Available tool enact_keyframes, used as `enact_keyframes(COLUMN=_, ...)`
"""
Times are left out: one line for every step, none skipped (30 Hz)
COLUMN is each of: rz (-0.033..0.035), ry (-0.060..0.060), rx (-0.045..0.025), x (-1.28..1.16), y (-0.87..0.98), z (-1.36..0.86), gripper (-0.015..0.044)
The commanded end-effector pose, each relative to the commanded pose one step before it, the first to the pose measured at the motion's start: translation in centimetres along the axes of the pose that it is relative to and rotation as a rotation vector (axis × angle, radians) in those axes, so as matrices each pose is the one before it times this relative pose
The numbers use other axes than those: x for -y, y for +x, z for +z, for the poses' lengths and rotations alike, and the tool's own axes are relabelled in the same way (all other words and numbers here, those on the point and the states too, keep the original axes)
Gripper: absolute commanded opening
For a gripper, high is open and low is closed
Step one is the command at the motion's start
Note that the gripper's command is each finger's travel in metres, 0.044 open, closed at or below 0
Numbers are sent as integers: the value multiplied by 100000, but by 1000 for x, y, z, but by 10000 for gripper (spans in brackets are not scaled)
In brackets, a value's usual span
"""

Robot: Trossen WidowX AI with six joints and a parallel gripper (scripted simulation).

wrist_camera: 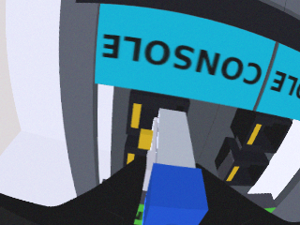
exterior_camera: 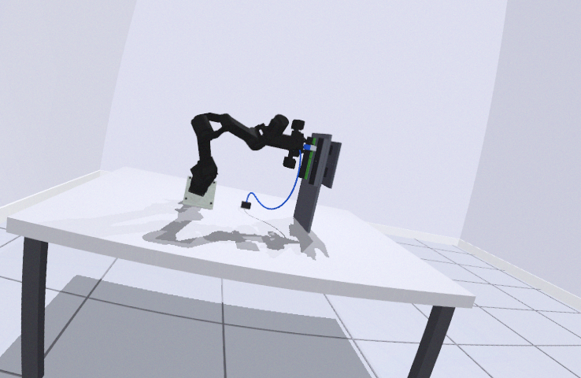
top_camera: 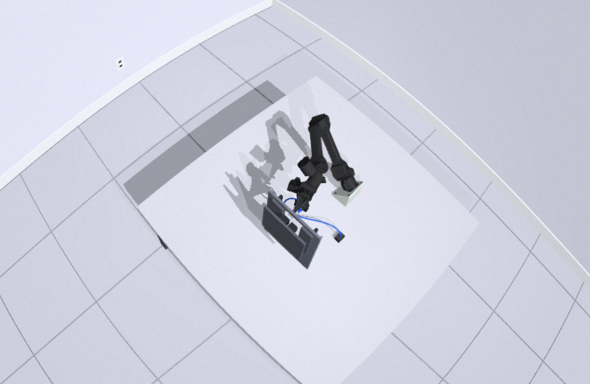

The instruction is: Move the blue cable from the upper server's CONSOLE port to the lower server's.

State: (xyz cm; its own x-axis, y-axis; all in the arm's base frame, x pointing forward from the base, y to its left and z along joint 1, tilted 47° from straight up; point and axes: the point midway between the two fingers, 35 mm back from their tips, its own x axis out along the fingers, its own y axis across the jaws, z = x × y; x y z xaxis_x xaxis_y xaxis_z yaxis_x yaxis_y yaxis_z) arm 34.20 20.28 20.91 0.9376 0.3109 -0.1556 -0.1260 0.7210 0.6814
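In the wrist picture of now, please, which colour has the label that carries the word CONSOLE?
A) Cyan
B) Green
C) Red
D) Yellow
A: the label behind the grey-and-blue plug is cyan, with CONSOLE in dark letters that appear upside down.

Dark side posts are flanking the port area, the CONSOLE label panel is spanning one edge, and open air is surrounding the cable's loop.
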Motion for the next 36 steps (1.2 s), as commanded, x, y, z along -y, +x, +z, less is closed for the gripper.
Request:
enact_keyframes(rz=165, ry=516, rx=-94, x=-18, y=-330, z=-92, gripper=0)
enact_keyframes(rz=-4, ry=0, rx=-4, x=0, y=-66, z=-18, gripper=0)
enact_keyframes(rz=-2, ry=0, rx=-2, x=0, y=-40, z=-11, gripper=0)
enact_keyframes(rz=-4, ry=0, rx=-4, x=0, y=-66, z=-18, gripper=0)
enact_keyframes(rz=-2, ry=0, rx=-2, x=0, y=-40, z=-11, gripper=0)
enact_keyframes(rz=-4, ry=0, rx=-4, x=0, y=-66, z=-18, gripper=0)
enact_keyframes(rz=-2, ry=0, rx=-2, x=0, y=-40, z=-11, gripper=0)
enact_keyframes(rz=-4, ry=0, rx=-4, x=0, y=-66, z=-18, gripper=0)
enact_keyframes(rz=-2, ry=0, rx=-2, x=0, y=-40, z=-11, gripper=0)
enact_keyframes(rz=-4, ry=0, rx=-4, x=0, y=-66, z=-18, gripper=0)
enact_keyframes(rz=-2, ry=0, rx=-2, x=0, y=-40, z=-11, gripper=0)
enact_keyframes(rz=-4, ry=0, rx=-4, x=0, y=-66, z=-18, gripper=0)
enact_keyframes(rz=-2, ry=0, rx=-2, x=0, y=-40, z=-11, gripper=0)
enact_keyframes(rz=-4, ry=0, rx=-4, x=0, y=-67, z=-18, gripper=0)
enact_keyframes(rz=-2, ry=0, rx=-2, x=0, y=-40, z=-11, gripper=0)
enact_keyframes(rz=-4, ry=0, rx=-4, x=0, y=-67, z=-18, gripper=0)
enact_keyframes(rz=-2, ry=0, rx=-2, x=0, y=-40, z=-11, gripper=0)
enact_keyframes(rz=-4, ry=0, rx=-4, x=0, y=-67, z=-18, gripper=0)
enact_keyframes(rz=-2, ry=0, rx=-2, x=0, y=-40, z=-11, gripper=0)
enact_keyframes(rz=-4, ry=0, rx=-4, x=0, y=-67, z=-18, gripper=0)
enact_keyframes(rz=-2, ry=0, rx=-2, x=0, y=-40, z=-11, gripper=0)
enact_keyframes(rz=-4, ry=0, rx=-4, x=0, y=-67, z=-18, gripper=0)
enact_keyframes(rz=-2, ry=0, rx=-2, x=0, y=-40, z=-11, gripper=0)
enact_keyframes(rz=-4, ry=0, rx=-4, x=0, y=-67, z=-18, gripper=0)
enact_keyframes(rz=-2, ry=0, rx=-2, x=0, y=-40, z=-11, gripper=0)
enact_keyframes(rz=-4, ry=0, rx=-4, x=0, y=-67, z=-17, gripper=0)
enact_keyframes(rz=-2, ry=0, rx=-2, x=0, y=-40, z=-10, gripper=0)
enact_keyframes(rz=-4, ry=0, rx=-4, x=0, y=-67, z=-17, gripper=0)
enact_keyframes(rz=-2, ry=0, rx=-2, x=0, y=-40, z=-10, gripper=0)
enact_keyframes(rz=-4, ry=0, rx=-4, x=0, y=-67, z=-18, gripper=0)
enact_keyframes(rz=-2, ry=0, rx=-2, x=0, y=-40, z=-11, gripper=0)
enact_keyframes(rz=-4, ry=0, rx=-4, x=0, y=-68, z=-18, gripper=0)
enact_keyframes(rz=-2, ry=0, rx=-2, x=0, y=-40, z=-10, gripper=0)
enact_keyframes(rz=-4, ry=0, rx=-4, x=0, y=-68, z=-18, gripper=0)
enact_keyframes(rz=-2, ry=0, rx=-2, x=0, y=-40, z=-10, gripper=0)
enact_keyframes(rz=-4, ry=0, rx=-4, x=0, y=-68, z=-18, gripper=0)
